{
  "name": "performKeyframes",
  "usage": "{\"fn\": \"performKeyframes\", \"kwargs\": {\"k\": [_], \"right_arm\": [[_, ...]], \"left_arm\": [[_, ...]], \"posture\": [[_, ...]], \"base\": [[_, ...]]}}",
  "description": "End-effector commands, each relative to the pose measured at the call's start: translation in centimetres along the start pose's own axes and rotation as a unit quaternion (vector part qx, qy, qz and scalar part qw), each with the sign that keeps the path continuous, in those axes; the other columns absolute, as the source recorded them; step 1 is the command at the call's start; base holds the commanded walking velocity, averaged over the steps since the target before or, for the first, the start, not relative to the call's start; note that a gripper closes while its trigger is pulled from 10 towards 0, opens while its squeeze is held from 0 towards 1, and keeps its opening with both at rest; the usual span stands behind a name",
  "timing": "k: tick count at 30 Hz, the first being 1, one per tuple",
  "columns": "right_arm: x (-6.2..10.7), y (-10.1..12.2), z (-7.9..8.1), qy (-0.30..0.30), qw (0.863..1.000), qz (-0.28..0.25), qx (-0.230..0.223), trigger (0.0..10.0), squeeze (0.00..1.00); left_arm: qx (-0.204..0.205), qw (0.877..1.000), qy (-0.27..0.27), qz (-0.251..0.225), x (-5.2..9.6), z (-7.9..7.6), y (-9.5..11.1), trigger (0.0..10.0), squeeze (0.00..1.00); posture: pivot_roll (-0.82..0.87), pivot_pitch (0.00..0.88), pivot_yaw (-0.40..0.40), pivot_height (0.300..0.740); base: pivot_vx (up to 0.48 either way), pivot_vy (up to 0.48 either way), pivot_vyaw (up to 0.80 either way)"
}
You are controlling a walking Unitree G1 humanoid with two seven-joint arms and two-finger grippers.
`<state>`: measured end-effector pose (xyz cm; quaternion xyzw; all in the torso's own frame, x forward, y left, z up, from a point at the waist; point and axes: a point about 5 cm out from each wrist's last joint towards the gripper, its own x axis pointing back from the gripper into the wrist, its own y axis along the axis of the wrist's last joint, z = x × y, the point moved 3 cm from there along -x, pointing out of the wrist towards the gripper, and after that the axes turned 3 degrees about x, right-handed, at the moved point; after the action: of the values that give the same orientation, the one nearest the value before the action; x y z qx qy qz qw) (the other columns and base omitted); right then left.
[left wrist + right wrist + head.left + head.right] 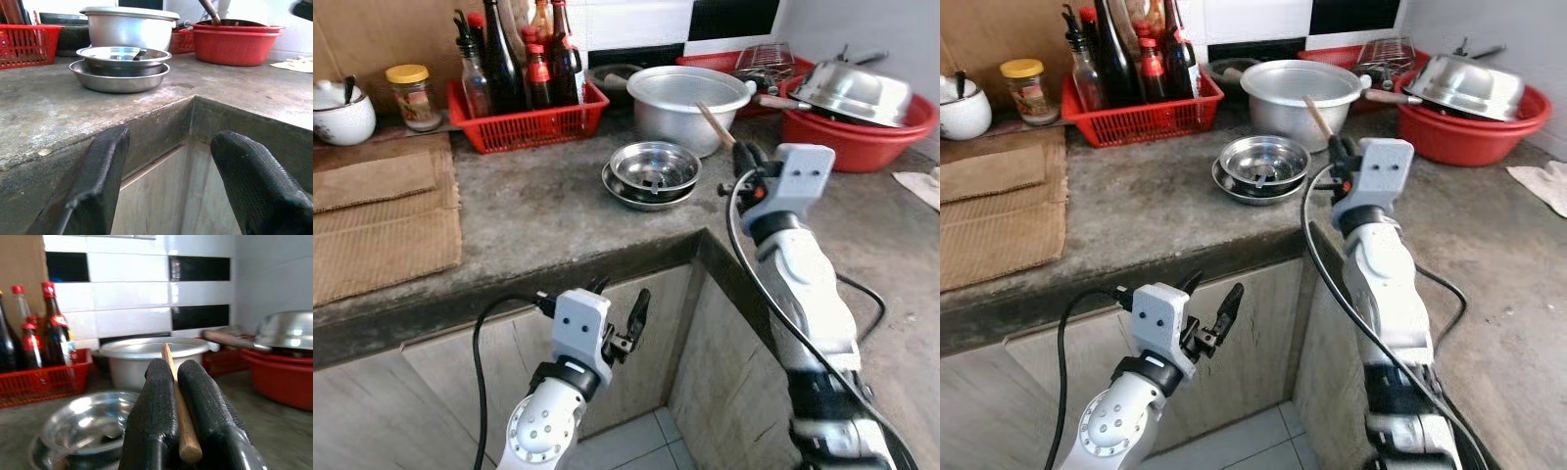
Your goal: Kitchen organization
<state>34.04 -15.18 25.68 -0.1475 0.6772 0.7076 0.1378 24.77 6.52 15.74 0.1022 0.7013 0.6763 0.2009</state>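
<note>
My right gripper [181,396] is shut on a thin wooden stick [177,401], a chopstick by its look, whose tip [713,121] slants up toward the big aluminium pot [685,103]. It hovers over the concrete counter [538,211], just right of two stacked steel bowls [653,171] that hold a small spoon. My left gripper [619,311] is held open in front of the counter's edge, about level with its top, facing the cabinet; its black fingers [100,181] frame the inner corner of the counter.
A red basket of sauce bottles [524,108] stands at the back, a jar [412,96] and a white pot [340,115] to its left. Folded cardboard [377,211] lies far left. A red basin [862,127] with a steel lid sits at the right.
</note>
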Motion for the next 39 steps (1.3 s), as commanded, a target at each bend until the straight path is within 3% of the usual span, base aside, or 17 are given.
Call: {"fn": "performKeyframes", "kwargs": {"k": [1, 7, 14, 24, 39], "right_arm": [[1.3, 1.0, -0.1, -0.016, 1.000, -0.009, 0.018, 0.0, 0.00], [4.9, 0.2, -0.8, -0.048, 0.997, 0.025, 0.054, 0.0, 0.00], [5.9, -0.4, -0.9, -0.074, 0.995, 0.045, 0.049, 0.0, 0.00], [6.2, 0.2, -0.2, -0.081, 0.994, 0.047, 0.053, 0.0, 0.00], [5.8, 0.5, 0.1, -0.078, 0.994, 0.047, 0.059, 0.0, 0.00]], "left_arm": [[0.004, 1.000, -0.002, 0.005, 0.0, 0.0, -0.3, 10.0, 0.00], [0.016, 1.000, -0.021, 0.007, -0.5, -0.5, -0.5, 10.0, 0.00], [0.006, 0.999, -0.032, 0.007, -1.0, -0.6, -0.5, 10.0, 0.00], [-0.031, 0.999, -0.041, 0.013, -1.2, -0.5, -0.8, 10.0, 0.00], [-0.021, 0.999, -0.032, 0.016, -1.5, -0.2, -1.0, 10.0, 0.00]], "posture": [[0.11, 0.043, -0.069, 0.740], [0.09, 0.031, -0.041, 0.740], [0.09, 0.027, -0.031, 0.740], [0.08, 0.024, -0.021, 0.740], [0.08, 0.022, -0.022, 0.740]], "base": [[0.000, 0.000, 0.00], [0.000, 0.213, -0.49], [0.000, 0.480, -0.76], [0.058, -0.076, -0.76], [0.267, -0.314, -0.76]]}}
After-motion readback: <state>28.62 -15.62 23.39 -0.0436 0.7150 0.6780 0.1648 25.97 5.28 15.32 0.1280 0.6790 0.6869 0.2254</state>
